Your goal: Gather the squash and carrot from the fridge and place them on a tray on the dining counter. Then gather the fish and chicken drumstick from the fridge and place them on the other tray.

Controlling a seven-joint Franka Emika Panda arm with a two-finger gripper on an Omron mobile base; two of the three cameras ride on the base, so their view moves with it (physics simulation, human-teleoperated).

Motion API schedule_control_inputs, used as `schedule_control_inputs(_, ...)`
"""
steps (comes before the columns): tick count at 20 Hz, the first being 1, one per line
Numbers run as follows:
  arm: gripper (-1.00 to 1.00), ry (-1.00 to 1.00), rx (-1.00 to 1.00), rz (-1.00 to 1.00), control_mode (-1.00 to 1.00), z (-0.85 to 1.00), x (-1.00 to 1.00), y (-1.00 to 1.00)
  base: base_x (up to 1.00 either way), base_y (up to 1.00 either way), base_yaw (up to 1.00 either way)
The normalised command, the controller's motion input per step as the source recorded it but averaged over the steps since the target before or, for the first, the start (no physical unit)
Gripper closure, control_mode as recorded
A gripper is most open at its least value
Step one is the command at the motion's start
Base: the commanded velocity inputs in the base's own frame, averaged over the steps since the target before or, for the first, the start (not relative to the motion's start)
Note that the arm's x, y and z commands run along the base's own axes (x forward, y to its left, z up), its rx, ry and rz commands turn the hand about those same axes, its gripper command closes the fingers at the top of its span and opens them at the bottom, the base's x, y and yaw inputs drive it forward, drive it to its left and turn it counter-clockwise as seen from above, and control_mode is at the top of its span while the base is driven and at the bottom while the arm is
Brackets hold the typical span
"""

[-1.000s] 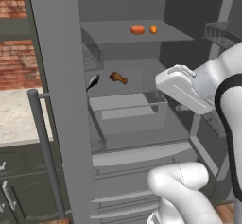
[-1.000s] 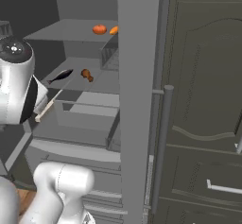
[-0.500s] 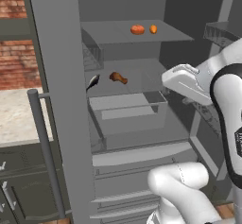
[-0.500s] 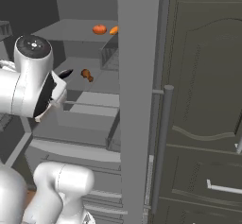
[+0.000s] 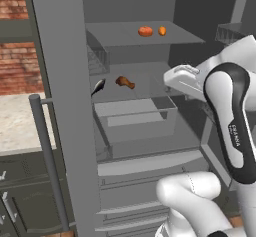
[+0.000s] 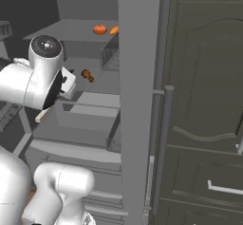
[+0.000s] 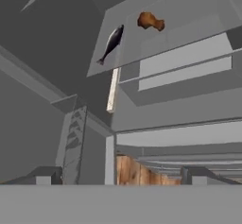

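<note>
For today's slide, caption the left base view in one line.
Open fridge: squash and carrot on the top shelf, fish and drumstick below.

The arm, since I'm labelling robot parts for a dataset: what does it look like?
The arm is glossy white with rounded shells, a black band curving around one link with small white lettering, and a dark round joint cap. No cables show. The end effector's fingertips look small and dark grey.

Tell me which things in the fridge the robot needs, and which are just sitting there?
Needed for the job:
squash
carrot
fish
chicken drumstick

Just there:
fridge drawer
wire door basket
fridge door handle
</note>
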Motion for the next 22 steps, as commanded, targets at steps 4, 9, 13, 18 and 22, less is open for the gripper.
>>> schedule_control_inputs(4, -1.0, -0.01, -0.04, 0.03, -1.0, -0.08, 0.38, -0.05, 0.0, 0.0, 0.0)
schedule_control_inputs(9, -1.0, -0.07, -0.09, 0.05, -1.0, -0.21, 0.31, -0.02, 0.0, 0.0, 0.0)
schedule_control_inputs(13, -1.0, -0.08, -0.03, 0.1, -1.0, -0.01, 0.32, -0.01, 0.0, 0.0, 0.0)
schedule_control_inputs(18, -1.0, -0.03, -0.06, 0.12, -1.0, -0.01, 0.37, 0.0, 0.0, 0.0, 0.0)
schedule_control_inputs(22, -1.0, -0.02, -0.09, 0.03, -1.0, 0.0, 0.2, 0.0, 0.0, 0.0, 0.0)
